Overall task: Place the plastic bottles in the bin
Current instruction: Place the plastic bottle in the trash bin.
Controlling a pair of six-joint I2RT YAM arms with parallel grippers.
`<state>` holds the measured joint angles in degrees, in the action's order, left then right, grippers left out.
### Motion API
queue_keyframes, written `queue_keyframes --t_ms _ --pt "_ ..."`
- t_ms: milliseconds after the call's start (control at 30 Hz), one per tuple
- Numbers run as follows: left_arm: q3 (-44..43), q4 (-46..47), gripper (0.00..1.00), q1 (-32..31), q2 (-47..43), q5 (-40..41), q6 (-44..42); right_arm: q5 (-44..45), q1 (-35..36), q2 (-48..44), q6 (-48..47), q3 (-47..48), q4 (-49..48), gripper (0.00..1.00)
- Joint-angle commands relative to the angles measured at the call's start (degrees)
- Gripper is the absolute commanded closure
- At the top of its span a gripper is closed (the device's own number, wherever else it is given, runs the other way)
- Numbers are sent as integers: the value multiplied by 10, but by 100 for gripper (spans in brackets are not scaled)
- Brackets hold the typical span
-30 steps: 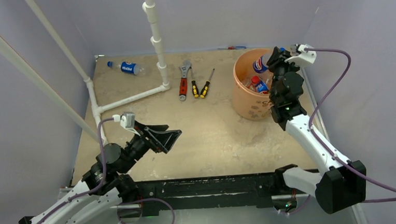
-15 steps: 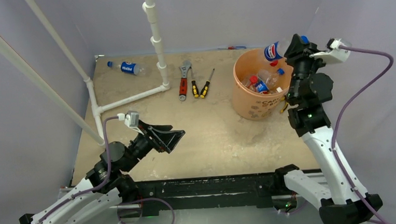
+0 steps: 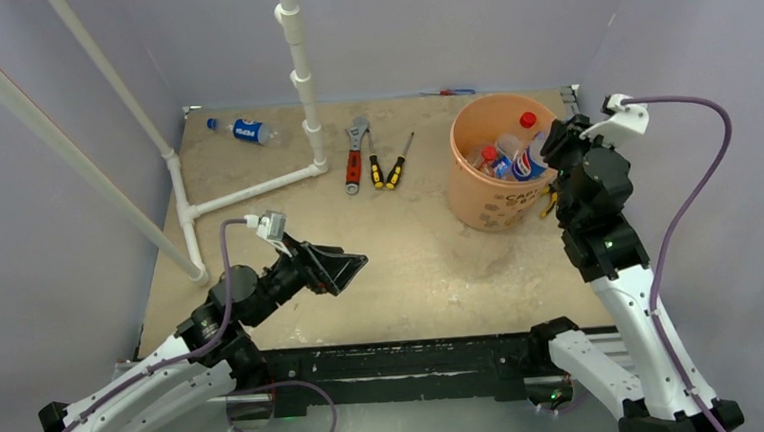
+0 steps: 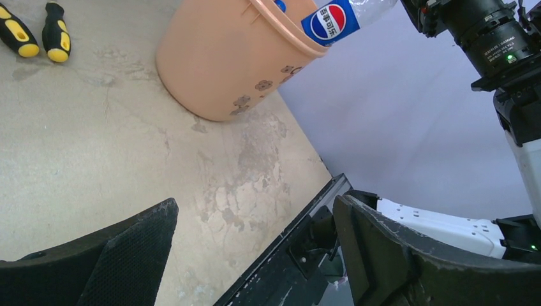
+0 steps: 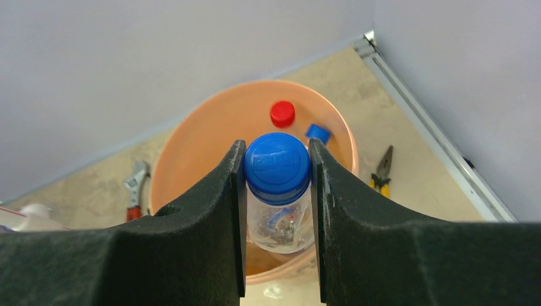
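Observation:
My right gripper point(image 3: 552, 145) is shut on the blue cap of a clear Pepsi-labelled bottle point(image 3: 528, 164), which hangs neck-up over the right inner side of the orange bin point(image 3: 486, 207). In the right wrist view the fingers point(image 5: 217, 210) clamp the cap, the bottle's body point(image 5: 279, 223) hangs below, and the bin's rim point(image 5: 191, 137) lies beneath. Other bottles point(image 3: 492, 159) lie inside the bin, one with a red cap point(image 3: 527, 120). One Pepsi bottle point(image 3: 245, 131) lies on the table at the far left. My left gripper point(image 3: 349, 268) hovers open and empty over the near table point(image 4: 255, 210).
A red-handled wrench point(image 3: 354, 153) and two yellow-black screwdrivers point(image 3: 390, 165) lie left of the bin. Yellow-handled pliers point(image 3: 550, 203) rest between the bin and the right wall. A white pipe frame point(image 3: 299, 71) stands at the back left, with a branch running to the left edge.
My right gripper has lifted the Pepsi bottle above the bin's far rim and then brought it to the bin's right side. My left gripper drifted slightly right, still open.

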<state>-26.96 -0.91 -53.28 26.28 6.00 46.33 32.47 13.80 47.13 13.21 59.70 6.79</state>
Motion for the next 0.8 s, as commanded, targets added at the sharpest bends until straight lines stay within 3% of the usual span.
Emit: queue_keyframes --t_ms 0,367,600,700,767 --pt "6 25 9 3 15 -12 19 -2 -1 3 23 -23 39 100" --pt "32 43 11 3 13 -18 49 -33 -1 21 108 -154 28 100" --pt "27 46 11 3 30 -19 45 -51 -1 47 114 -169 29 98" --pt "28 49 11 3 33 -20 45 -67 -1 46 114 -154 41 79" --pt "30 49 11 3 33 -19 45 -74 -1 40 115 -138 51 60"
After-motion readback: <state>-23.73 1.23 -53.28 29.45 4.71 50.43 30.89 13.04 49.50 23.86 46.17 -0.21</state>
